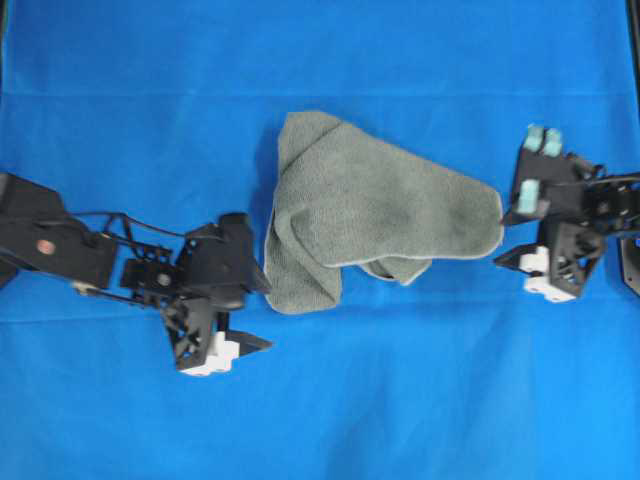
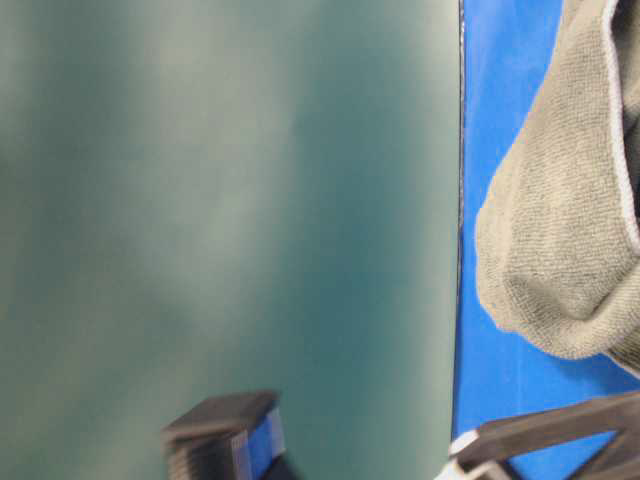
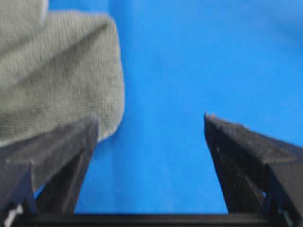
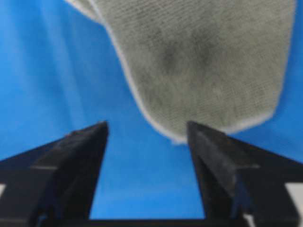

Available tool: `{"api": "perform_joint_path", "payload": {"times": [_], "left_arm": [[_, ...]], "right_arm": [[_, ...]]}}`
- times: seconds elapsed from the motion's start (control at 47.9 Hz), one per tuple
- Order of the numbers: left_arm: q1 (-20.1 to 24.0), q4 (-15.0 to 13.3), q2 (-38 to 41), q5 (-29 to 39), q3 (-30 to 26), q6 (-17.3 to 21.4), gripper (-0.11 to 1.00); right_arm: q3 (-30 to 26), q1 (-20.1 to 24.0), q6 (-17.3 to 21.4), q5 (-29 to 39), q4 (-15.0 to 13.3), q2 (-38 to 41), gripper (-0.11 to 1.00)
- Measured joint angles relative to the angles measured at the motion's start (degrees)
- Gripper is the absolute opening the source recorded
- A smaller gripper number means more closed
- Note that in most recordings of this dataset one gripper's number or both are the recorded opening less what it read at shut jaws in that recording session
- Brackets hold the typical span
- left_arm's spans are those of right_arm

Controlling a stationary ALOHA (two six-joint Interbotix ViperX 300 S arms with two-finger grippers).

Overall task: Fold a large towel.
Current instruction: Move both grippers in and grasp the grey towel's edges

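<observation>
Between the two grippers: towel (image 1: 375,215), grey-green, loosely folded and rumpled, lying on blue table sheet (image 1: 400,400). Left gripper (image 1: 255,310): jaws wide apart, holding nothing, towel just beside it. Right gripper (image 1: 507,240): jaws wide apart, holding nothing, towel corner just ahead of its fingertips.

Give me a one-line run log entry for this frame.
towel: loosely bunched on blue sheet, not flat | left gripper: open, empty, beside towel's left edge | right gripper: open, empty, at towel's right corner | fold: not done

Overhead straight down; wrist views close, sharing the towel (image 1: 370,215)
</observation>
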Motion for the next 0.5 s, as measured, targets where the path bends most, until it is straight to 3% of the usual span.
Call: {"api": "perform_joint_path", "payload": {"times": [0.251,0.501], "left_arm": [[1.9,-0.1,7.3,0.2,-2.7,-0.1,0.83],[3.7,-0.1,9.4,0.4,-4.0,0.1,0.79]], "right_arm": [[-0.8,-0.9,0.0,-9.8,-1.5,11.7,0.64],[-2.7,-2.5,-0.1,-12.0,-3.7,16.5,0.60]]}}
